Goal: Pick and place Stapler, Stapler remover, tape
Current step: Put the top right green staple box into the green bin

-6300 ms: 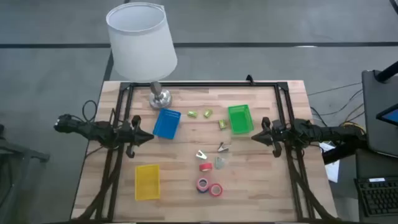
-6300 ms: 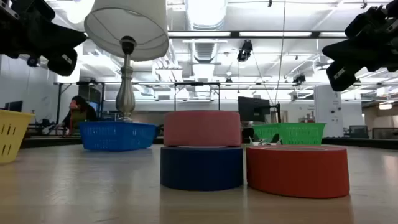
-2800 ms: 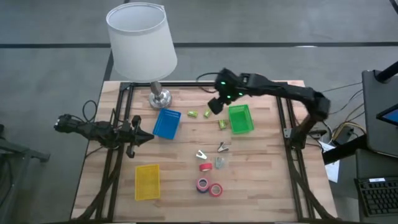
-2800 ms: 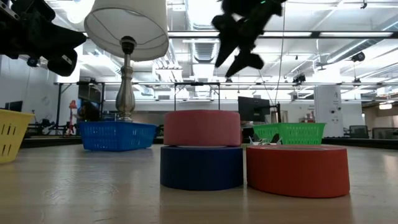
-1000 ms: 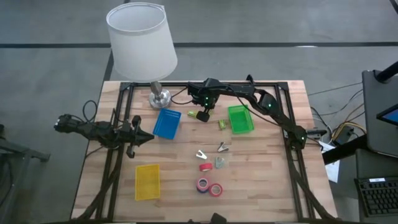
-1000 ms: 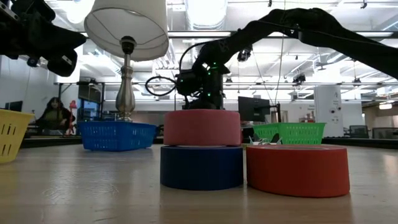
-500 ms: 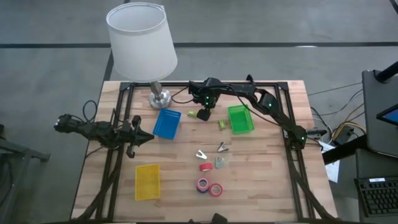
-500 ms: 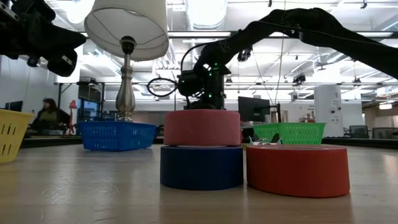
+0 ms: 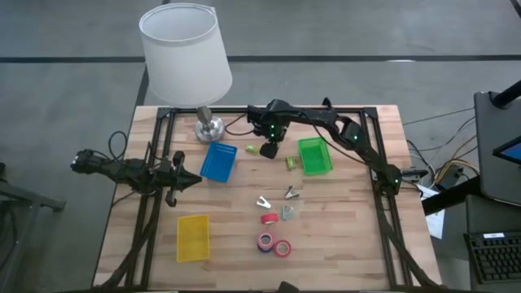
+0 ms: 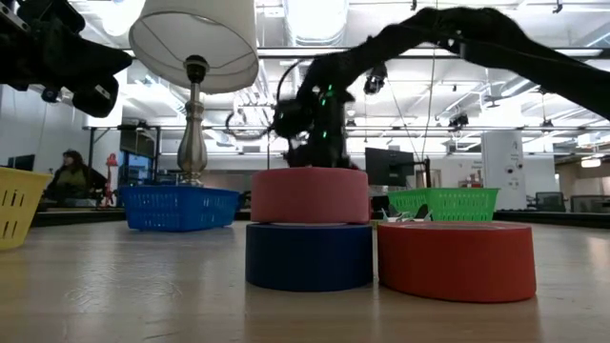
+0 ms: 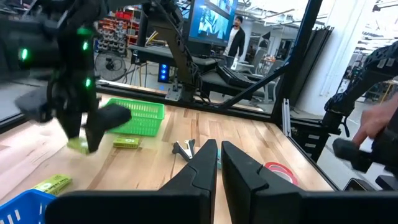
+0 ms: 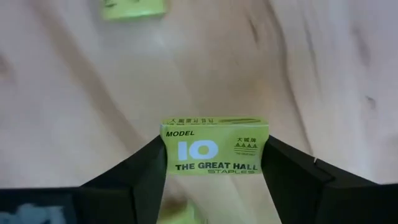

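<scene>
My right gripper (image 9: pixel 267 150) hangs over the far middle of the table, shut on a small green box of staples (image 12: pixel 214 146). Two more green boxes lie on the wood, one (image 9: pixel 252 150) beside it and one (image 9: pixel 291 162) by the green tray (image 9: pixel 314 155). Two metal stapler removers (image 9: pixel 263 202) (image 9: pixel 291 193) lie mid-table. The tape rolls (image 9: pixel 265 241) (image 9: pixel 282 248) rest near the front edge; a pink roll (image 10: pixel 310 195) sits on a dark blue one. The stapler is out of view. My left gripper (image 9: pixel 198 179) waits shut at the left. My right gripper pinches the box's two short ends (image 12: pixel 166 149) between its two fingers (image 12: pixel 289 174). The fingers come from above, pointing down. The printed face looks up at the wrist camera, and the box sits level between the fingers, just above the wood.
A blue tray (image 9: pixel 217 161) stands left of the right gripper, and a yellow tray (image 9: pixel 193 238) at the front left. A lamp with a white shade has its metal base (image 9: pixel 209 128) at the far left. A black frame (image 9: pixel 269 110) runs round the table's edges.
My right gripper has come down over the far middle of the table and shows blurred in the low view. The left arm has kept still.
</scene>
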Motion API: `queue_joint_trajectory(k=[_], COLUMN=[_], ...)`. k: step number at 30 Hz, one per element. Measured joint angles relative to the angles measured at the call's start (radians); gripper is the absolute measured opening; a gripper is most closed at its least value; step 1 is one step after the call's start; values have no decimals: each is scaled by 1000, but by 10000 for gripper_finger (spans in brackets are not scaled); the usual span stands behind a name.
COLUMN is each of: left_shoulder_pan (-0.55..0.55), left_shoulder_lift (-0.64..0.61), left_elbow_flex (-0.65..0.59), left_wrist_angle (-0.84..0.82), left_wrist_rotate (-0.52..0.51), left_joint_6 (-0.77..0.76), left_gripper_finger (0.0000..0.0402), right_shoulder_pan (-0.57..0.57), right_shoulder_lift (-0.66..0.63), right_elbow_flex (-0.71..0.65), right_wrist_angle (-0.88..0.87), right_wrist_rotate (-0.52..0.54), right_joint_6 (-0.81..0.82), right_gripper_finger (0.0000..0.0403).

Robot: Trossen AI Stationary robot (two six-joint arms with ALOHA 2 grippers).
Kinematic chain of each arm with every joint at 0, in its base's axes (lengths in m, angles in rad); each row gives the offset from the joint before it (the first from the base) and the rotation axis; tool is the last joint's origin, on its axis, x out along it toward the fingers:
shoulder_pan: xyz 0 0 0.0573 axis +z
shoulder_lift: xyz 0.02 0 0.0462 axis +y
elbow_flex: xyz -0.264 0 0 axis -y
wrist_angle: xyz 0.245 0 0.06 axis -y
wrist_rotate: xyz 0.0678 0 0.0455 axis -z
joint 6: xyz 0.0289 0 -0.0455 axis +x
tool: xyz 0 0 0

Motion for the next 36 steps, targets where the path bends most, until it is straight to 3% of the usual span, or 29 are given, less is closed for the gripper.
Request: queue_joint_trajectory(k=[11,15,27,36], left_shoulder_pan=[0,0,0,0], left_shoulder_lift=[0,0,1,2], left_elbow_flex=[0,0,0,0], left_wrist_angle=[-4,-5,-7,-8], left_wrist_rotate=[0,0,0,0], left_joint_6=[0,0,0,0], left_gripper_finger=[26,26,26,26], right_shoulder_pan=[23,24,18,-19], right_shoulder_lift=[-220,-320,-647,-694], right_elbow_flex=[-16,-70,-530,-799], right_wrist_angle=[-151,-185,-6,131], right_wrist_rotate=[7,7,10,33], right_joint_6=[-86,-49,186,453], right_gripper_finger=[228,228,230,230])
